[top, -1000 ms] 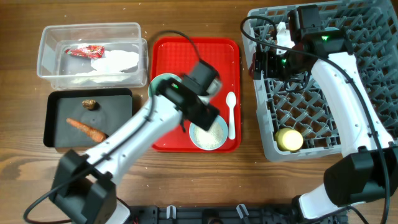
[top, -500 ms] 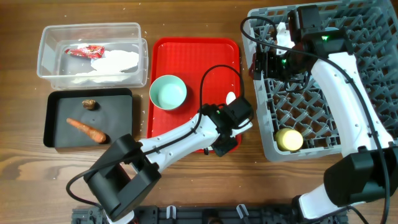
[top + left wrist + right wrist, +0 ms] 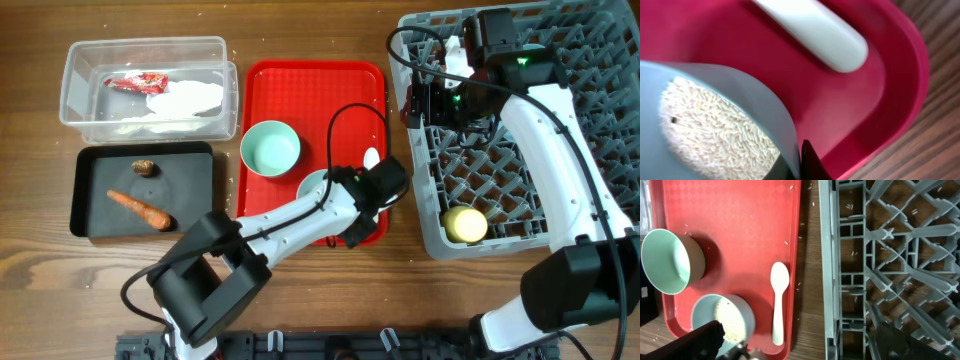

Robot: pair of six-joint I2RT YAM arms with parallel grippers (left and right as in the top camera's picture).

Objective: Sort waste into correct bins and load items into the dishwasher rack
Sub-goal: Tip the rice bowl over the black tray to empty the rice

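Bright even light, soft shadows, blurred wrist close-up

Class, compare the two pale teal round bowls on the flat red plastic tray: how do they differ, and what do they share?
The empty bowl holds nothing; the rice bowl holds loose white rice. The empty bowl stands free by the tray's left edge; the rice bowl, beside the white plastic spoon, has its rim pinched by the left gripper. Both share colour and shape, and both sit on the red tray.

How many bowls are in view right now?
2. The empty bowl sits on the red tray; the rice bowl is beside it, rim pinched by the left gripper. Others may hide under the right arm.
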